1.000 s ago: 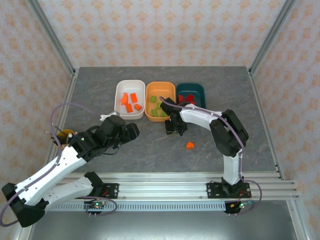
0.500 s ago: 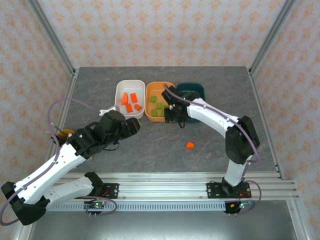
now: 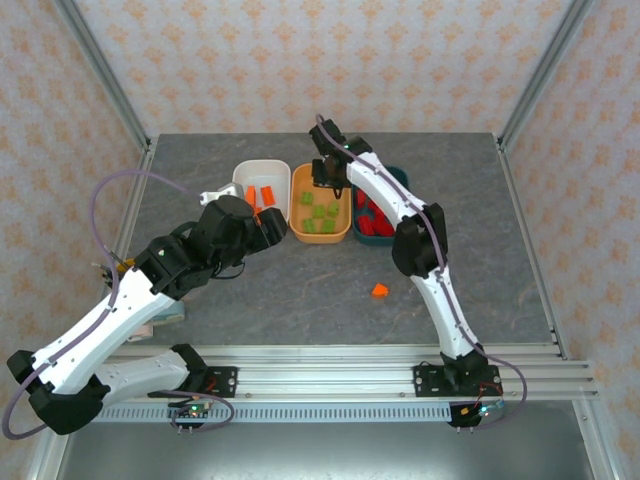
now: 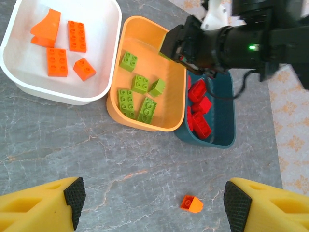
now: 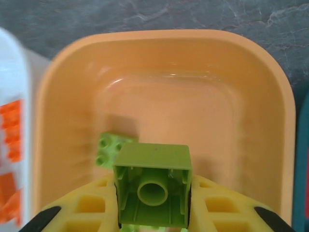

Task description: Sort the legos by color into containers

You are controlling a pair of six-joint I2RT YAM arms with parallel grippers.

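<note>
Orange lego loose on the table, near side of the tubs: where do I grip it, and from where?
Come straight down on the loose orange lego and pinch its two opposite upright sides, low down. It lies alone on the bare table, so there is room on either side. One upper face looks slanted, so a grip there would probably slip.
</note>
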